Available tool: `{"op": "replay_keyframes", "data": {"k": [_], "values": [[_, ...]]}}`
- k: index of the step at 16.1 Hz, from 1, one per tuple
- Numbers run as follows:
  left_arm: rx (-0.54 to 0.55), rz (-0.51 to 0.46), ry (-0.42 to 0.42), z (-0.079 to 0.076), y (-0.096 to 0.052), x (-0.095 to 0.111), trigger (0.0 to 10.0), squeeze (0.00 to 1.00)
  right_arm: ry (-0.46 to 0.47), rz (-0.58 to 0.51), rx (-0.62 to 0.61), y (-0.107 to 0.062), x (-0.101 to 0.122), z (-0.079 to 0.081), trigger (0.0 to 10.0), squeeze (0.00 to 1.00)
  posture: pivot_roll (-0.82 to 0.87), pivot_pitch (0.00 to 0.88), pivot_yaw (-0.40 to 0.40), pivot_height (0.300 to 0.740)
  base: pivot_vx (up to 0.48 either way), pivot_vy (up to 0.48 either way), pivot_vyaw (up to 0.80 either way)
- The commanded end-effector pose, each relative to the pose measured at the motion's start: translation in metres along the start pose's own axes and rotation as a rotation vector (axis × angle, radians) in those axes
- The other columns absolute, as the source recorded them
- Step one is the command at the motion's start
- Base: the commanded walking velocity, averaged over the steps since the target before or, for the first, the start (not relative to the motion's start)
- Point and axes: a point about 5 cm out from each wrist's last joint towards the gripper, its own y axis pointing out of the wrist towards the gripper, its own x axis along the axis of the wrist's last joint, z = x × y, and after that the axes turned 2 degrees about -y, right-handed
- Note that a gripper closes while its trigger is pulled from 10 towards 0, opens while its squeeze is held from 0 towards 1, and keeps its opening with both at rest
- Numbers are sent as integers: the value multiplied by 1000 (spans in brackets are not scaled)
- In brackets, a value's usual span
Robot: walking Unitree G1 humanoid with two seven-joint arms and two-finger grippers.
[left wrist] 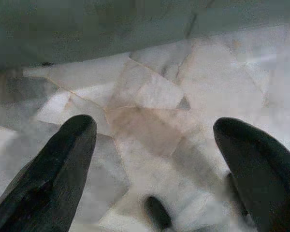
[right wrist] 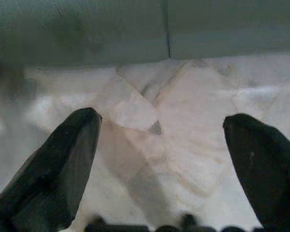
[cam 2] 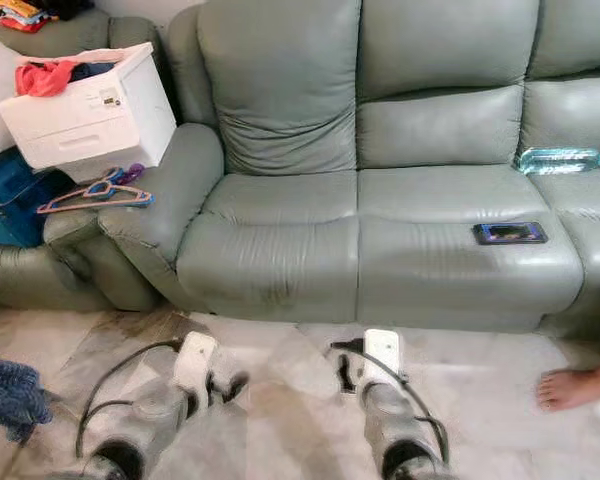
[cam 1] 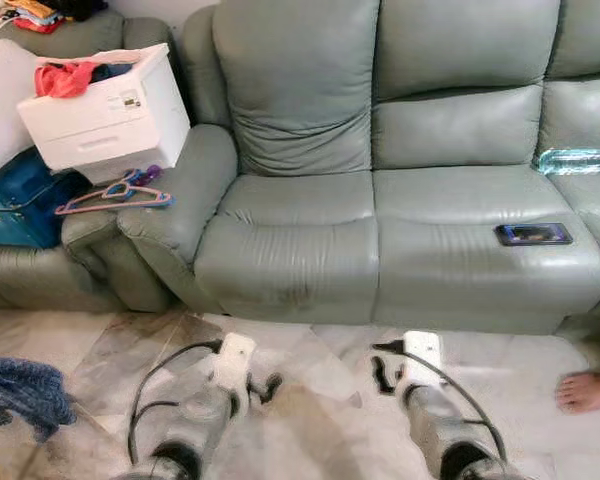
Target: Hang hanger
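A grey-green leather sofa [cam 1: 380,170] runs across the far side of the room, its right end cut off by the frame. A second sofa [cam 1: 40,270] of the same colour stands at about ten o'clock, mostly buried under things and cropped at the edge. The marble floor [cam 1: 310,400] spreads below, with a blue cloth [cam 1: 20,390] bunched at eight o'clock, only partly in view.

A white box-like unit [cam 1: 110,110] sits tilted where the two armrests meet, red clothing [cam 1: 65,77] heaped on top. It carries a small label, too small to read. A blue bag [cam 1: 25,205] is tucked beneath it, half hidden.

At three o'clock a person's bare foot [cam 1: 590,390] rests on the floor — the rest of the person is out of frame.

The hangers [cam 1: 115,193], pink and purple and lying overlapped so their number is hard to tell, rest on the armrest at ten o'clock. They are well apart from both tools, up and to the left of them.

The left tool [cam 1: 263,388] hangs low over the floor, its black fingers [left wrist: 53,179] spread wide apart with bare marble between them. The right tool [cam 1: 380,373] hangs likewise, fingers [right wrist: 58,174] wide apart and holding nothing.

On the sofa seat lie a clear plastic bottle [cam 1: 578,160] on its side at two o'clock and a dark phone [cam 1: 532,234] — no writing legible on either.
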Motion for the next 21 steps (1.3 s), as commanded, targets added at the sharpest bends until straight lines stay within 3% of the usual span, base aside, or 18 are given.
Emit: {"op": "replay_keyframes", "data": {"k": [1, 6, 12, 17, 21], "values": [[117, 159, 47, 44, -25, -42, 10000, 0, 65, 162, -38, -16, -52, 3, 10000, 0, -155, 0, 306, 740, 0, 0, 0], [103, 150, -7, 29, -20, -44, 10000, 0, 29, 140, -25, -11, -41, -2, 10000, 0, -161, 0, 259, 740, 0, 0, 0], [114, 168, 3, 41, -23, -42, 10000, 0, 6, 187, 4, -16, -54, 5, 10000, 0, -110, 0, 251, 740, 0, 0, 0], [133, 186, 2, 40, -26, -51, 10000, 0, -45, 246, 58, -24, -71, 19, 10000, 0, -11, 0, 233, 740, 0, 0, 0], [138, 190, -18, 33, -24, -52, 10000, 0, -77, 242, 60, -22, -69, 13, 10000, 0, -26, 0, 196, 740, 0, 0, 0]]}}
